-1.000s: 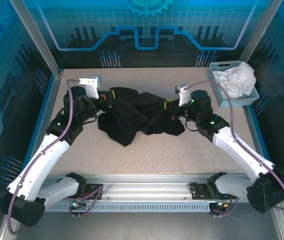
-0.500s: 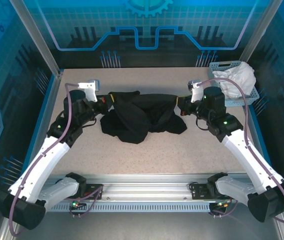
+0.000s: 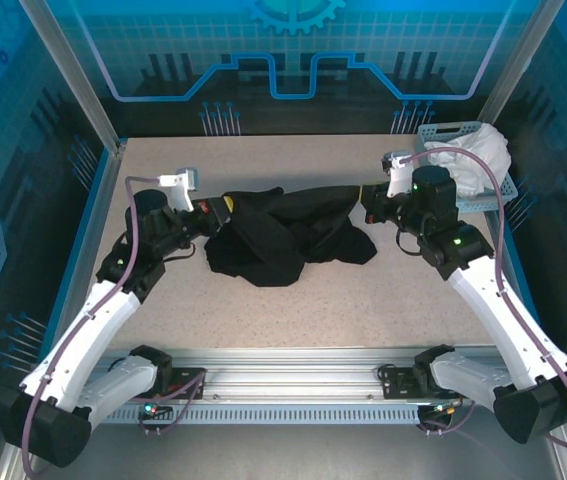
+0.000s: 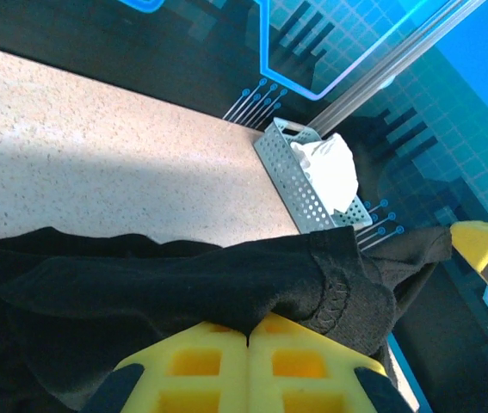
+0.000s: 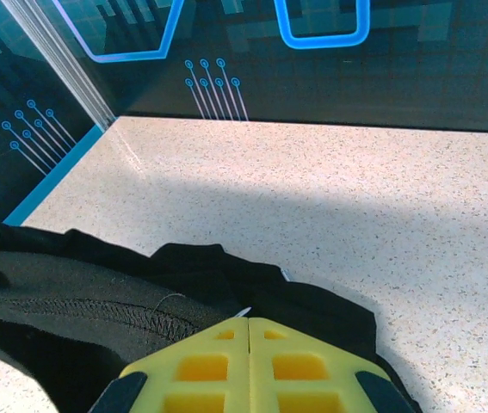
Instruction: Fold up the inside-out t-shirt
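Step in hand: judged as the spreading-out that comes before any fold. The garment hangs bunched between two grips, and no fold has been made yet.
Table (image 3: 313, 300): speckled beige, bare on the near side of the t-shirt.
Left gripper (image 3: 221, 210): at the t-shirt's left end. The jaws are together, clamped on a gathered edge of black cloth, and in the left wrist view a stitched hem drapes over the yellow tips.
T-shirt (image 3: 283, 235): black and mid-table. Its far edge is drawn into a band from one grip to the other, and the rest sags in a crumpled heap that touches the table on the near side.
Right gripper (image 3: 365, 196): at the t-shirt's right end, slightly farther back than the left one. The jaws are together, clamped on cloth, with a seam line just left of the tips in the right wrist view.
Basket (image 3: 473, 206): grey and perforated, beyond and to the right of the t-shirt's right end, apart from it. It holds a white garment (image 3: 478, 150).
Next move calls for: both grips kept firm, the band raised or drawn so the heap opens, then the cloth laid flat. Slack or twisted cloth would probably trap wrinkles.
Writing: no brand, label or lettering can be read on the cloth, basket or arms. The exposed stitching suggests the shirt is inside out.
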